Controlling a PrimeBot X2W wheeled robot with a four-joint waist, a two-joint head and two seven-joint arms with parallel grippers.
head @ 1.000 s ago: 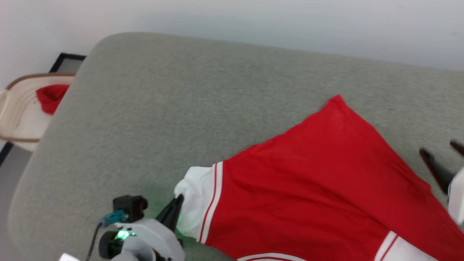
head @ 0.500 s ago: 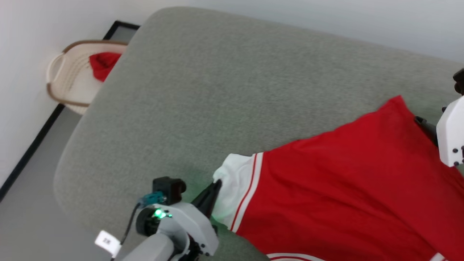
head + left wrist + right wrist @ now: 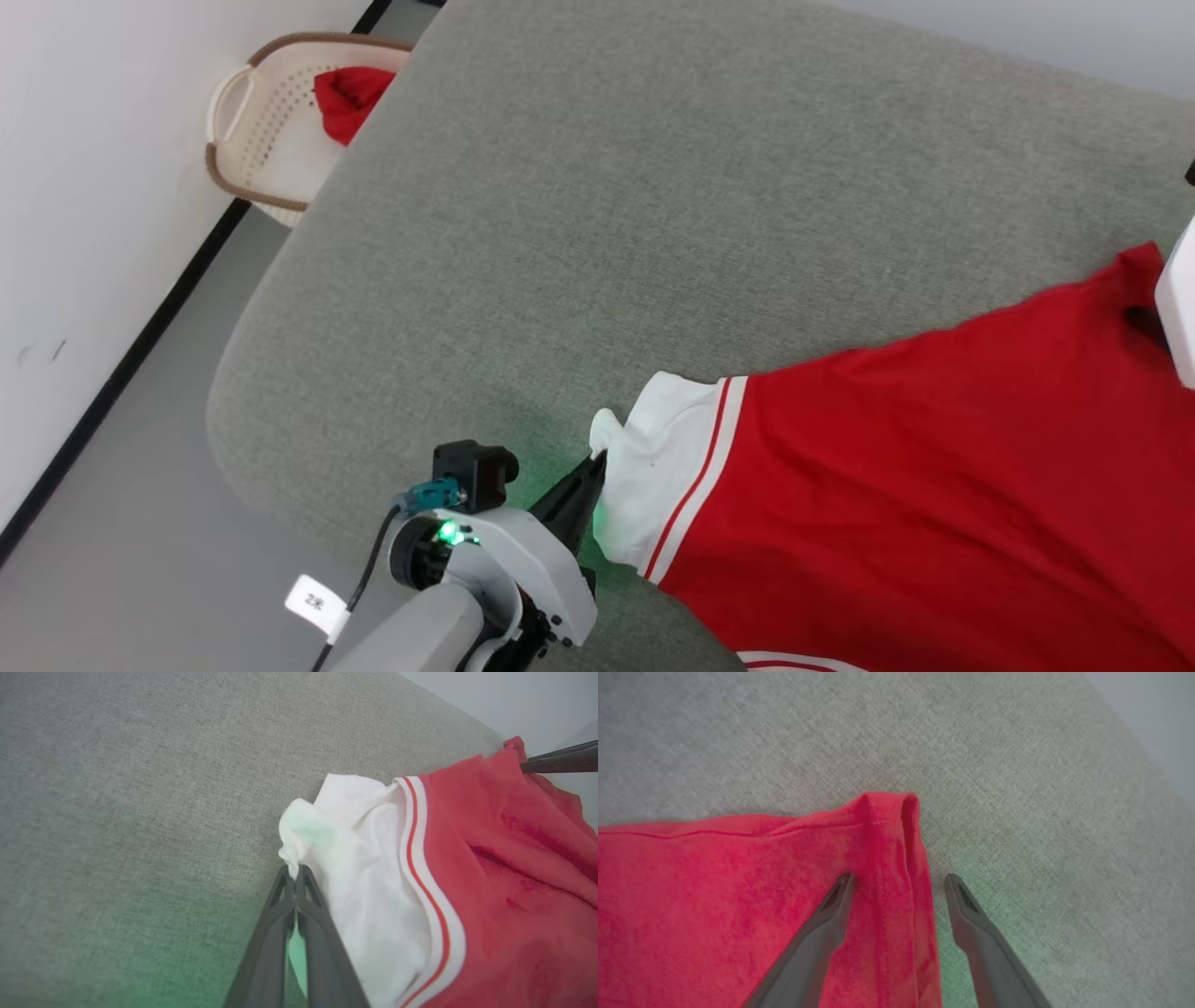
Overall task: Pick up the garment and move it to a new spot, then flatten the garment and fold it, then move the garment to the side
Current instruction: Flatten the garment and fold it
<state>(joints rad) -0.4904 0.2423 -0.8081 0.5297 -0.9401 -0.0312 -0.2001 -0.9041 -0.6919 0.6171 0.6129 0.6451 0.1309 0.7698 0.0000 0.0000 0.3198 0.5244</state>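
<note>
- The garment [image 3: 934,485] lies on the grey cushion [image 3: 579,215], over its near right part. The red body is spread out and one white sleeve [image 3: 653,476] points toward the cushion's near left edge.
- The left gripper [image 3: 293,871] is clamped on the sleeve's tip, with white cloth pinched between its pressed-together fingers. I reckon it anchors that end so the cloth can be pulled taut.
- The right gripper [image 3: 899,879] is spread wide at the garment's red corner, toward the cushion's right side. One finger is over cloth, the other over bare cushion, and the hem lies between them, ungripped.
- It looks set to close there, so both ends can be drawn apart for flattening.
- That hem is doubled over, so a shallow bite might catch one layer only.
- Off the cushion's far left edge stands a basket [image 3: 266,140] holding a red cloth [image 3: 350,93], which is no part of this job.
</note>
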